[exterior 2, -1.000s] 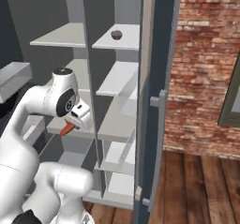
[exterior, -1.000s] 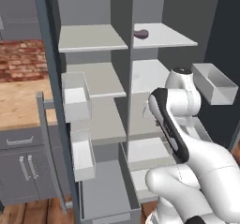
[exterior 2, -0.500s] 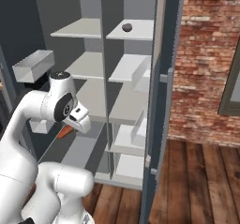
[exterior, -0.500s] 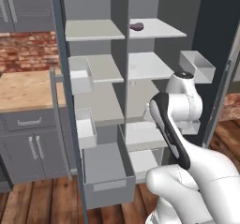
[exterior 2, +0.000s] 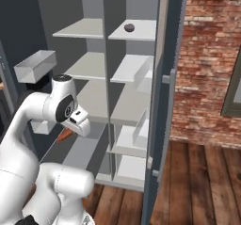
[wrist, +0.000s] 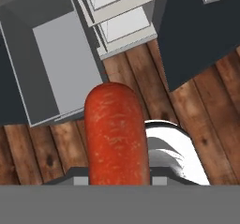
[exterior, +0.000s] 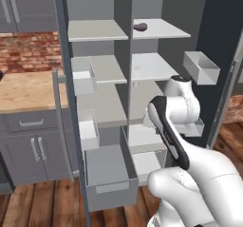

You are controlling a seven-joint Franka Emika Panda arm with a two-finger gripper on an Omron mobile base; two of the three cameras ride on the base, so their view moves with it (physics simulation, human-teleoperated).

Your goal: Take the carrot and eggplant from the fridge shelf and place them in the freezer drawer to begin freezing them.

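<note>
The base backs away and the whole fridge front shrinks in both base views, so that is the camera travelling, not the shelves. What it means: the large deep grey freezer drawer [exterior: 107,174] with its flat pale front panel now sits open, low and left of the white arm, squarely in reach. In the hand view the pincer [wrist: 117,181] is clamped on the short orange-red carrot [wrist: 117,134], which juts out over the wooden floor [wrist: 187,120] with the drawer up and to the left. The carrot's tip peeks under the wrist in the right base view. The small dark purple-brown eggplant [exterior: 140,27] still waits on the top shelf. The arm is folded tight, elbow high, hand tucked down. My read: 1 of 2 items is on its way.
</note>
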